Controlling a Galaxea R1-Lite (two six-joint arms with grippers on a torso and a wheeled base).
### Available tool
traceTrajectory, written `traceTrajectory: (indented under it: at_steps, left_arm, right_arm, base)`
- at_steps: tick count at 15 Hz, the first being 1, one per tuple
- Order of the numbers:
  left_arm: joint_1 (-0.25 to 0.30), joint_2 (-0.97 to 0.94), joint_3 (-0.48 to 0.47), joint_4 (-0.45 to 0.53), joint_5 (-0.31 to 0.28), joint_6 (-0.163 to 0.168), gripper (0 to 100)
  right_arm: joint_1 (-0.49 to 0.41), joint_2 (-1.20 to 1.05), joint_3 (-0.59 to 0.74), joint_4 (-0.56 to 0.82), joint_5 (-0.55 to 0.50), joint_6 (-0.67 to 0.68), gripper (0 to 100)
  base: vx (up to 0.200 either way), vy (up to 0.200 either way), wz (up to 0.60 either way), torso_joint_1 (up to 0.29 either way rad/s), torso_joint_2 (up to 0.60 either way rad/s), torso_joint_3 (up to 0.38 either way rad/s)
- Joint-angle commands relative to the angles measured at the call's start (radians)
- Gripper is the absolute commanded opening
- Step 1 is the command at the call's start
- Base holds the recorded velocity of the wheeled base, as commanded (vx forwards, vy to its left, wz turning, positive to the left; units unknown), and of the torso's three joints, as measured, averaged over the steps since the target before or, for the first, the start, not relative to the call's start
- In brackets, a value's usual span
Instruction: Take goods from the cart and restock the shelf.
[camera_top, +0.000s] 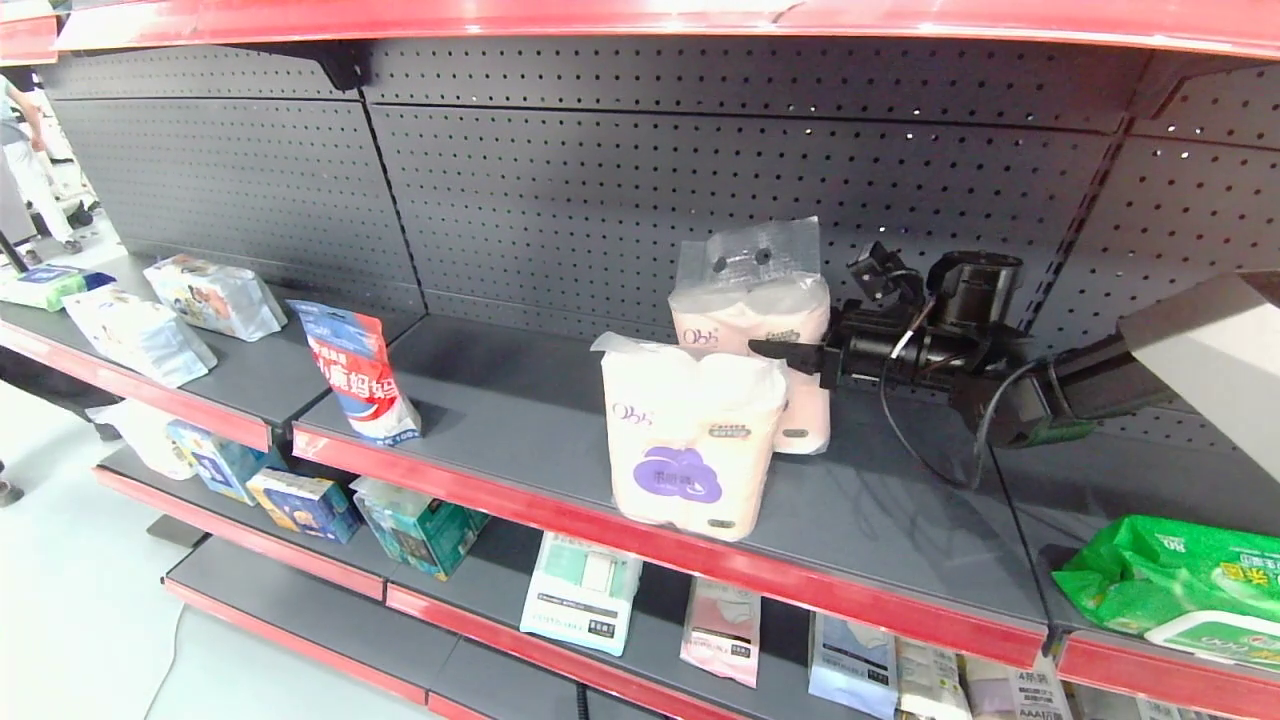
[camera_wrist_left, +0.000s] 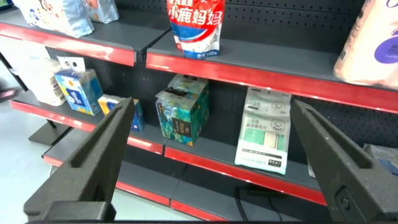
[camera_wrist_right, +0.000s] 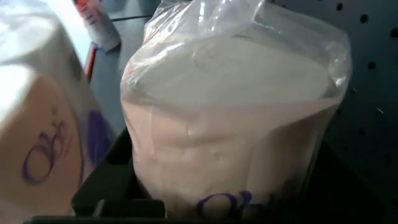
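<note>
Here, in the head view, the rear roll pack is held upright at the middle board of the shelf, close to the perforated back wall. The right end effector is closed around this pack from the right side, and one dark finger lies across its front. The front roll pack stands just in front of the rear roll pack and to its left, at the red edge of the board. A red and blue pouch stands well to the left of the rear roll pack, and a green wipes pack lies far to its right. In the left wrist view, the left end effector has its two fingers wide apart with nothing between them; beyond them a green box and a white pack stand on the board one level below the rear roll pack's board. In the right wrist view, the rear roll pack sits between the dark fingers, and the front roll pack is just beside it.
</note>
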Motion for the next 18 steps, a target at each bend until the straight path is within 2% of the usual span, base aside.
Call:
traceTrajectory:
  at_steps: [1, 12, 18]
  left_arm:
    - [0.0, 0.001, 0.0, -0.001, 0.0, 0.0, 100]
    - [0.0, 0.001, 0.0, -0.001, 0.0, 0.0, 100]
    - [0.0, 0.001, 0.0, -0.001, 0.0, 0.0, 100]
  right_arm:
    - [-0.034, -0.01, 0.022, 0.001, 0.039, -0.038, 0]
    - [-0.059, 0.001, 0.11, -0.013, 0.208, -0.194, 0]
    - [-0.043, 0.008, 0.107, -0.013, 0.199, -0.183, 0]
  base:
    - [0.0, 0.0, 0.0, 0.0, 0.0, 0.0]
    - [0.0, 0.0, 0.0, 0.0, 0.0, 0.0]
    - [0.0, 0.0, 0.0, 0.0, 0.0, 0.0]
